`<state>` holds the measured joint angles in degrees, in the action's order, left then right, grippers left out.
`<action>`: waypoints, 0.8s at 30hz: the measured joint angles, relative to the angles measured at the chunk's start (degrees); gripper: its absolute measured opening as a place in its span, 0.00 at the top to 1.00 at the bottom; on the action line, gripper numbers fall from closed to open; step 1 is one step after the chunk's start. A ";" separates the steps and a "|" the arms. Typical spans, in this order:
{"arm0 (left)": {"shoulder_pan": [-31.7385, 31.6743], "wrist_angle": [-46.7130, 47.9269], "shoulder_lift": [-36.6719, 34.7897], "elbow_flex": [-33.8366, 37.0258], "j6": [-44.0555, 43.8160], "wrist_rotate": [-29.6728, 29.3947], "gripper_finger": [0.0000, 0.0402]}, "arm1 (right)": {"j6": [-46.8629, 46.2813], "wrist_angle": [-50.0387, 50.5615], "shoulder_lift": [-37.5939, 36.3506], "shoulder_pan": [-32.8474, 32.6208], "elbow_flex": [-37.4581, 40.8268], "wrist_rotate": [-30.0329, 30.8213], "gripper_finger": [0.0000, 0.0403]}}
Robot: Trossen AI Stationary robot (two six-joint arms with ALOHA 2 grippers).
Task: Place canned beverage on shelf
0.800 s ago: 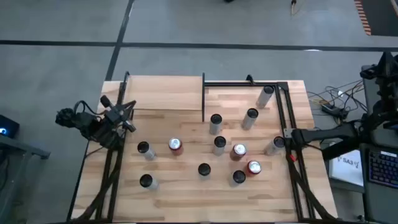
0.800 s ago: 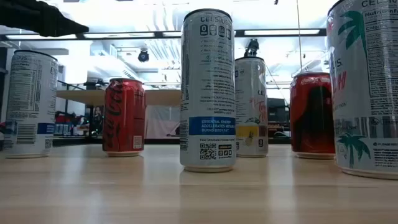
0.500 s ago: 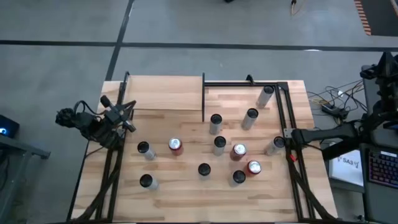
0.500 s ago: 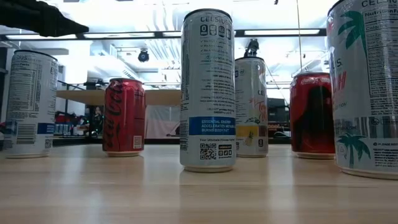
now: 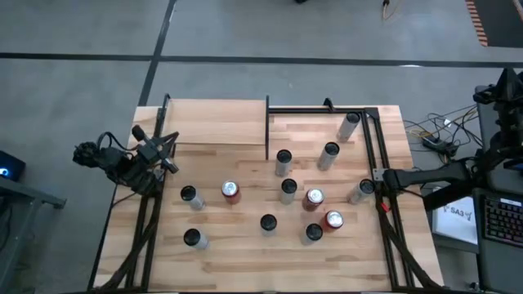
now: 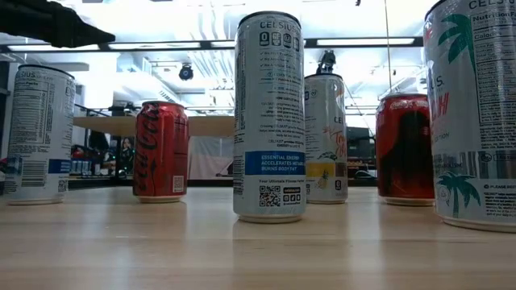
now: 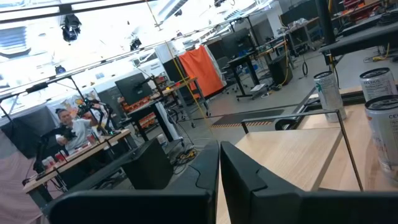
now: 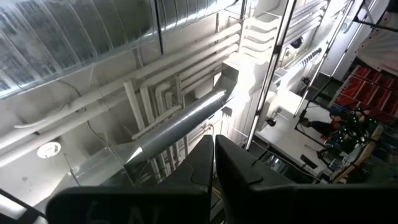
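The left gripper (image 5: 169,166) is clenched on nothing, its two dark fingers (image 7: 239,171) pressed together, and it hangs at the table's left edge just in front of the shelf (image 5: 214,122). The right gripper (image 5: 378,177) is likewise clenched and empty, fingers (image 8: 230,158) meeting, raised high beyond the table's right edge and tilted up toward the ceiling.

The shelf stands at the far left part of the table (image 5: 245,253). All the cans stand upright on the tabletop: slim silver ones (image 5: 283,162) scattered across the middle and right, two more (image 5: 190,196) at the left, and three red cola cans (image 5: 231,191). In the low view a Celsius can (image 6: 269,117) stands nearest the middle.

Nothing has shifted since the earlier frames; both arms and every can lie as before.
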<state>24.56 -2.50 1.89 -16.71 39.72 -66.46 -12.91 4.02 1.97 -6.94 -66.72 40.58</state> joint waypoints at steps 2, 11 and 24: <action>-0.02 0.00 0.00 0.00 0.00 0.01 1.00 | 0.00 0.01 0.00 0.00 0.00 0.00 0.98; -0.02 0.02 0.00 0.00 0.00 -0.02 1.00 | 0.00 0.01 -0.01 0.00 0.00 0.00 0.98; -0.01 0.01 0.00 0.01 0.00 0.01 1.00 | 0.00 -2.52 0.05 -0.02 0.76 0.04 0.98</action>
<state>24.54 -2.49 1.89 -16.70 39.72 -66.46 -12.91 1.50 2.02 -6.96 -65.95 40.62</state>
